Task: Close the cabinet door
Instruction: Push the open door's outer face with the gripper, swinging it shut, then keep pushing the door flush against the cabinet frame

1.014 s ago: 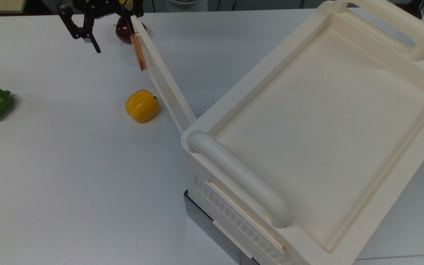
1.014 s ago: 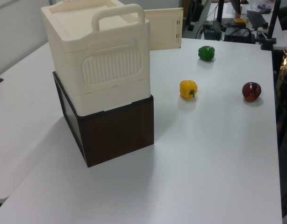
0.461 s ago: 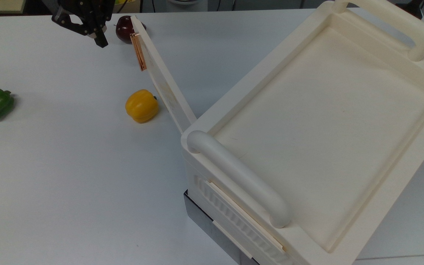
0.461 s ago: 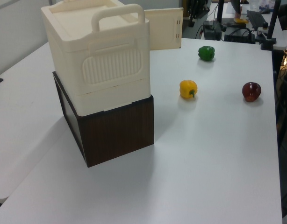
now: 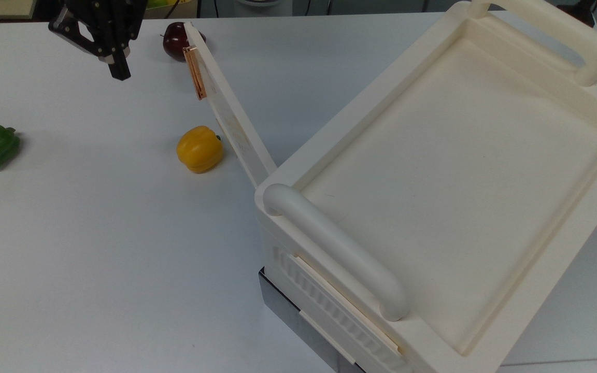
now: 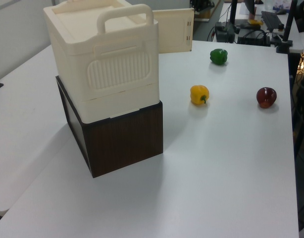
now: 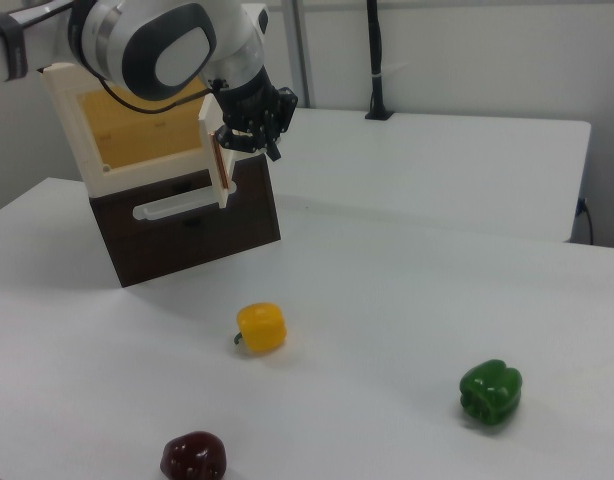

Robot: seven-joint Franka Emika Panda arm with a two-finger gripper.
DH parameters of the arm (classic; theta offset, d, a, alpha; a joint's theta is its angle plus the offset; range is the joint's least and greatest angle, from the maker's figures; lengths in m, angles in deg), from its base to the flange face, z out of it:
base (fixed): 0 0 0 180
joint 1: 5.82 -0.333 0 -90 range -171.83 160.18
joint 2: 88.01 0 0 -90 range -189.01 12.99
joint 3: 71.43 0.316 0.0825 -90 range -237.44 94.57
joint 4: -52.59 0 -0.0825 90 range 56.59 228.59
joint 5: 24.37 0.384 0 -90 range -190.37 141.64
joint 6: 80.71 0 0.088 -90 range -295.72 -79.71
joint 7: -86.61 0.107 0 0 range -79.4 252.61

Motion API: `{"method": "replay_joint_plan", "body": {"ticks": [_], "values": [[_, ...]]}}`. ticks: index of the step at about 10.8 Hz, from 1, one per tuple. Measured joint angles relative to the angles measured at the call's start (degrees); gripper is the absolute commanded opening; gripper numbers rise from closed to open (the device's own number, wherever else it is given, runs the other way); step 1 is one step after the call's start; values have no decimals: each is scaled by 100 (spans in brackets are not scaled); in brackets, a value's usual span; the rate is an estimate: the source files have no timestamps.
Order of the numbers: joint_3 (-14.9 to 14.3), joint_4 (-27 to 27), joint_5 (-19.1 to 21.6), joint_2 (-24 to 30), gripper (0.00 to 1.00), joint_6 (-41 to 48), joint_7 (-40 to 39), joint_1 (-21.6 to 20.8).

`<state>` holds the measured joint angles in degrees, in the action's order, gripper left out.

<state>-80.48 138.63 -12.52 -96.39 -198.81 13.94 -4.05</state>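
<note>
Top view: the cabinet door (image 5: 228,111) stands wide open, its long edge running from the hinge on the cabinet (image 5: 459,171) toward eleven o'clock, its copper handle strip (image 5: 194,72) near the free end. The hand (image 5: 117,65) hovers apart from the strip, at its nine o'clock, on the door's outer face; its fingers are shut. A yellow pepper (image 5: 199,148) lies on the white tabletop (image 5: 96,233) just beside that face.
</note>
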Motion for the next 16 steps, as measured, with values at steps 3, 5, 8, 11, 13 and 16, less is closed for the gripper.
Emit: {"method": "replay_joint_plan", "body": {"ticks": [3, 5, 8, 11, 13, 16], "values": [[19, 8, 8, -235, 0, -477, 23, -373], [24, -2, 7, -366, 0, -644, 40, -663], [24, -61, 8, -344, 0, -572, 193, -947], [34, -69, 7, -309, 0, -217, 776, -1358], [38, -73, 2, -302, 0, -182, 1157, -1677], [38, -100, 2, -283, 0, -176, 1472, -2012]]}}
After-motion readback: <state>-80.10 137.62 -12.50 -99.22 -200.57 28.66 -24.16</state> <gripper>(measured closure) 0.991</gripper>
